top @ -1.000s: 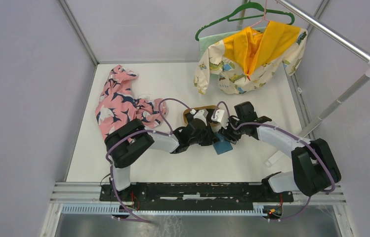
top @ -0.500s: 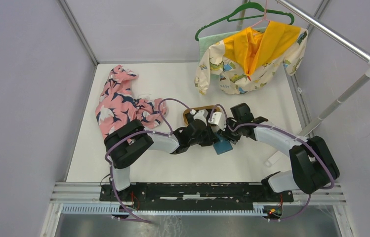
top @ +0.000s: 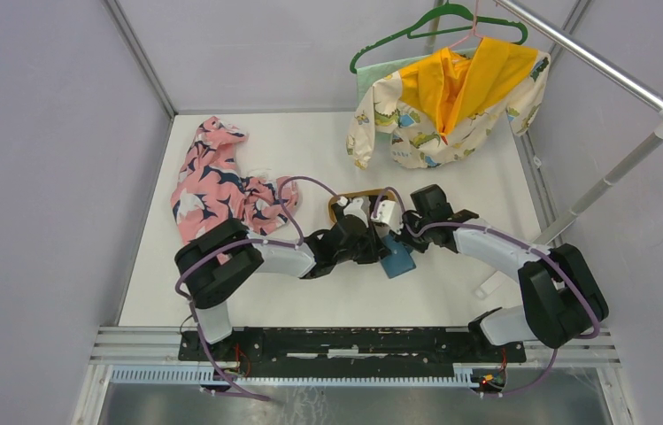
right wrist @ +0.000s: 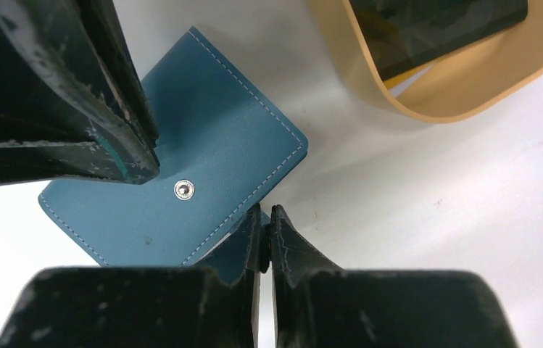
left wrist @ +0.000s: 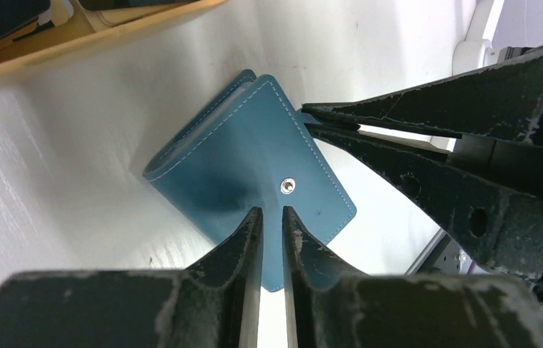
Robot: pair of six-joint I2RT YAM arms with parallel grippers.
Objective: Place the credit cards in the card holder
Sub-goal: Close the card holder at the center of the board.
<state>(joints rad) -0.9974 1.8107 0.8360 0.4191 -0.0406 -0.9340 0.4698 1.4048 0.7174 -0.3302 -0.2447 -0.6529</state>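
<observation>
The teal card holder (left wrist: 239, 159) lies folded on the white table, snap button up, just in front of the tan tray (right wrist: 464, 90). Dark credit cards (right wrist: 435, 29) rest inside that tray. My left gripper (left wrist: 270, 212) sets its tips on the holder's top flap near the snap. Its jaws stand a narrow slit apart with nothing between them. My right gripper (right wrist: 266, 210) is shut on the holder's side edge, a sliver of teal pinched in it. From above, both grippers meet over the card holder (top: 398, 262).
A pink floral garment (top: 212, 181) lies at the table's left. A yellow-and-cream garment (top: 447, 102) hangs on a pink hanger from the rail at the back right. The tray (top: 345, 197) sits just behind the grippers.
My right gripper has closed from wide open onto the card holder's edge. The left arm's elbow has swung a little left, and its jaws are about the same.
</observation>
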